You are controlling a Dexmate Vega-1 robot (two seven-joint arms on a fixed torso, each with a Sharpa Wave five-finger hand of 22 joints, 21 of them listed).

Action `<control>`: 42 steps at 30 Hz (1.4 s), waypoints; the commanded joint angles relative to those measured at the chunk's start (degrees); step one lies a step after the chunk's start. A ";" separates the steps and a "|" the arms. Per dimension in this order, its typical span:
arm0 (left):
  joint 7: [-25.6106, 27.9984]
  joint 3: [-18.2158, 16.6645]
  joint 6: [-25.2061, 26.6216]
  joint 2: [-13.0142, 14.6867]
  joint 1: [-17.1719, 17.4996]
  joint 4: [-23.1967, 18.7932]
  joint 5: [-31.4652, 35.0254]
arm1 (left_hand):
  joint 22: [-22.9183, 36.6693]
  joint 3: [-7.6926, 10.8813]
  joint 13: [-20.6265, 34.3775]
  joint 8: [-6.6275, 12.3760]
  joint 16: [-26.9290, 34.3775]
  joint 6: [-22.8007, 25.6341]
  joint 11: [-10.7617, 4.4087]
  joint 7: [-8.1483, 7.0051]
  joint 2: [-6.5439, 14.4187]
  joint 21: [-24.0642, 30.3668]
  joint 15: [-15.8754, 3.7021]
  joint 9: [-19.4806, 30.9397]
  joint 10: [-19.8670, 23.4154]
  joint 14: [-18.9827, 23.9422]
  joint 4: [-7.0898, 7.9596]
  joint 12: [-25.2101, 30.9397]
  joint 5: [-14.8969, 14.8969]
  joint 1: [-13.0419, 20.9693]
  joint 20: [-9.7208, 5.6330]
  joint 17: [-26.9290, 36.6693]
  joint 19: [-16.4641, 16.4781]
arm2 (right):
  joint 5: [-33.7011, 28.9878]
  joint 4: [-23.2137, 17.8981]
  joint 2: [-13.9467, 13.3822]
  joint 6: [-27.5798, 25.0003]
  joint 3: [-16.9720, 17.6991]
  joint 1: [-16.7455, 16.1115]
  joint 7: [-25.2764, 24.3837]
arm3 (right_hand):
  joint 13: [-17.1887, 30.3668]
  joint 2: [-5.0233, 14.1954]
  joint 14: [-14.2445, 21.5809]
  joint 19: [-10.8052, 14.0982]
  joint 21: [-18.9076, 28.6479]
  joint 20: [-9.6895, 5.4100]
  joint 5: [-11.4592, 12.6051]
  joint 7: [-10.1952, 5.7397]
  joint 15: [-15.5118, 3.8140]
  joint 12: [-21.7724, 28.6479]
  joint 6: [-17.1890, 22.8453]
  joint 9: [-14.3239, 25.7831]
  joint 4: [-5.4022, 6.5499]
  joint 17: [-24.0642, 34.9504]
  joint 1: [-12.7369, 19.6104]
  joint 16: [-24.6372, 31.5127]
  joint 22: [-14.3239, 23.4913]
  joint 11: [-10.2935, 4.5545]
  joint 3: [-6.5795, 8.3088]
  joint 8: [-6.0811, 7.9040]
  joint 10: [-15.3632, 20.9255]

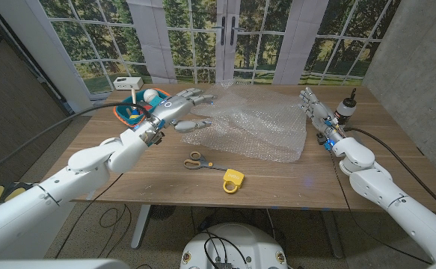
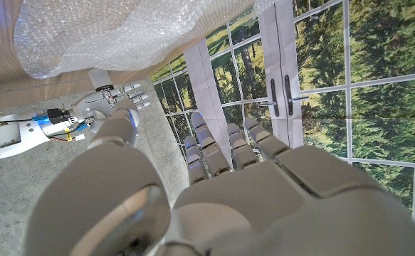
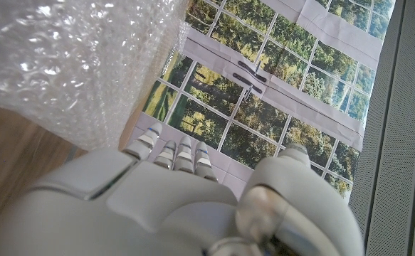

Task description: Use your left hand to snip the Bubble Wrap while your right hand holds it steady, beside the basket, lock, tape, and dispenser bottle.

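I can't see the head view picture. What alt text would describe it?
Two white robot hands, left hand and right hand, hover open at either side of a bubble wrap sheet on a wooden table; scissors and a yellow lock lie nearer.

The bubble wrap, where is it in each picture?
Head view: the bubble wrap lies spread on the table's middle, between the two hands.
Left wrist view: it is in the upper left part, beyond the fingers.
Right wrist view: it is in the upper left part.
Shared landmark: the window wall shows in all three views.
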 commanded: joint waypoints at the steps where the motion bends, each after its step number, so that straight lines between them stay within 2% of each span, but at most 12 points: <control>1: -0.37 0.80 1.85 1.27 -0.06 -1.32 3.56 | 0.08 -0.14 0.29 0.25 0.37 0.44 -0.01 0.14 -0.09 0.11 -9.72 0.11 0.70 0.27 0.10 0.44 0.21 0.97 -0.15 0.19 -0.04 | 0.10 0.54 -0.04 -0.22 0.03 0.60 0.33 | 0.23 0.30 -0.06 0.18 0.31 0.36 -0.27 -0.15 -0.59 0.56 0.23 0.13 -0.15 -0.06 0.49 0.38 0.24 -0.06 -0.01 0.25 -0.01; 6: -1.21 1.20 2.43 2.14 -0.22 -2.10 5.11 | 0.09 -0.50 0.42 -0.04 0.40 -0.06 0.01 -0.40 -0.39 0.14 -9.69 0.10 0.56 0.39 0.30 0.39 0.17 0.88 -0.14 0.20 -0.01 | 0.05 0.76 -0.06 -0.04 0.09 0.71 0.38 | 0.23 0.29 -0.02 0.17 0.31 0.36 -0.30 -0.18 -0.61 0.55 0.24 0.14 -0.18 -0.06 0.50 0.40 0.24 -0.11 0.01 0.24 -0.03; 12: -1.71 1.41 2.86 2.66 -0.24 -2.56 5.72 | 0.09 -0.67 0.47 -0.29 0.41 -0.65 -0.04 -0.19 -0.53 0.16 -9.71 0.10 0.41 0.44 0.35 0.31 0.21 0.94 -0.04 0.19 0.02 | 0.25 1.02 0.02 -0.07 0.10 0.76 0.51 | 0.23 0.29 -0.02 0.15 0.31 0.40 -0.34 -0.02 -0.56 0.58 0.24 0.14 -0.23 -0.06 0.52 0.40 0.24 0.03 0.05 0.24 0.05; 16: -2.09 1.59 3.12 3.13 -0.39 -2.87 6.60 | 0.09 -0.58 0.48 -0.57 0.39 -1.45 -0.08 0.09 -0.37 0.17 -9.88 0.08 0.04 0.47 0.21 0.09 0.30 1.60 -0.04 0.19 0.01 | 0.27 1.28 0.05 0.14 0.09 0.81 0.73 | 0.23 0.32 -0.03 0.17 0.32 0.36 -0.34 0.08 -0.55 0.57 0.25 0.14 -0.25 -0.06 0.54 0.40 0.24 0.12 0.08 0.24 0.01; 24: -2.59 2.26 3.83 4.32 -0.88 -3.56 10.12 | 0.10 -0.44 0.61 -1.07 0.30 -3.43 -0.31 -0.42 0.04 0.12 -9.73 0.04 -0.01 0.07 0.10 -0.08 0.34 2.98 -0.07 0.20 -0.21 | 0.53 1.12 0.10 0.53 0.38 0.56 0.67 | 0.23 0.30 0.09 0.27 0.36 0.29 -0.39 0.39 -0.36 0.63 0.26 0.14 -0.30 -0.06 0.54 0.44 0.23 0.29 0.11 0.24 0.21; 27: -2.83 2.34 4.07 4.64 -0.81 -3.82 10.57 | 0.10 -0.48 0.63 -1.08 0.25 -3.82 -0.22 -0.79 0.05 0.12 -9.80 0.02 -0.24 -0.09 0.11 -0.22 0.32 3.28 -0.13 0.20 -0.25 | 0.07 0.84 0.14 0.88 0.50 0.15 -0.09 | 0.23 0.32 -2.03 -0.80 0.02 -1.02 -0.48 0.41 -0.77 0.60 0.31 0.14 -0.33 -0.02 0.44 -0.23 0.24 0.17 0.16 0.25 0.19; 30: -3.64 2.58 4.43 5.17 -0.92 -4.33 11.69 | 0.10 -0.52 0.62 -1.08 0.17 -4.09 -0.25 -0.86 0.06 0.08 -9.83 0.01 -0.58 -0.30 0.11 -0.40 0.30 3.54 -0.34 0.20 -0.40 | 1.25 0.91 0.13 0.65 0.66 -0.05 0.92 | 0.23 0.32 -1.99 -0.83 0.04 -1.08 -0.50 0.35 -1.01 0.64 0.33 0.14 -0.35 -0.02 0.44 -0.17 0.24 0.04 0.18 0.25 0.30; 42: -5.99 3.39 3.34 5.61 -1.84 -3.98 10.76 | 0.10 -0.71 0.65 -0.69 0.24 -3.70 -0.23 -0.62 0.14 0.07 -9.65 -0.03 -0.28 -0.38 0.27 -0.41 0.23 3.97 -0.22 0.21 -0.59 | 0.85 -0.03 -0.39 0.40 0.86 -0.54 0.41 | 0.24 0.35 -2.31 -1.20 0.00 -0.79 -0.54 0.38 -0.70 0.54 0.26 0.14 -0.39 0.00 0.40 -0.12 0.24 -0.02 0.24 0.21 0.06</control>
